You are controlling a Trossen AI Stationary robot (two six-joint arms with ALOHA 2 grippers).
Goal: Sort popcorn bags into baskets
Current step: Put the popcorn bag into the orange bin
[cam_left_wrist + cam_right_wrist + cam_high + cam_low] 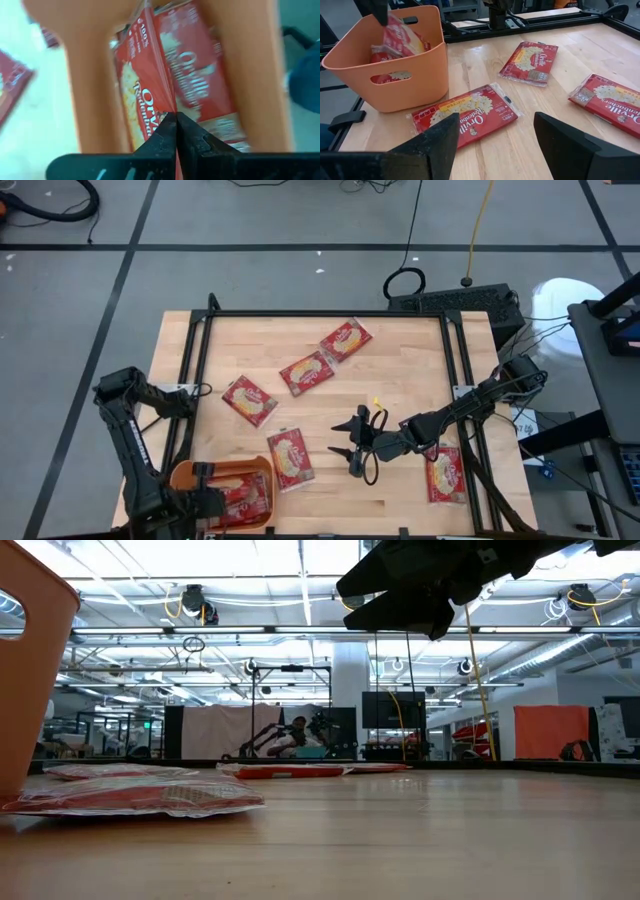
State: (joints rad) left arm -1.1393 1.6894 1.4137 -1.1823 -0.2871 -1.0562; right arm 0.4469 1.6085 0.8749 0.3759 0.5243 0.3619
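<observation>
Five loose bags on the wooden table (400, 350), all flat. One bag (292, 457) just right of the tub (185, 473), near the front edge; also seen beside the tub in the right wrist view (465, 116). One bag (249, 399) farther back at the left-middle. Two bags (307, 372) (346, 339) close together toward the far side, corners nearly touching. One bag (444, 474) at the right front, partly under the right arm. Black frame rails along the left, far and right sides of the table. Cables and a black box on the floor behind the far edge.

Orange tub at the front-left corner, holding several bags (400, 37), some standing tilted against the wall. Exact count in the tub not clear.

Left gripper (175, 116) above the tub, fingers pressed together, pinching the edge of a bag (150, 80) inside the tub. In the right wrist view this bag (395, 31) hanging tilted over the others.

Right gripper (353, 446) over the middle-front of the table, between the bag beside the tub and the bag at right front, fingers spread wide, holding nothing, above the wood.
</observation>
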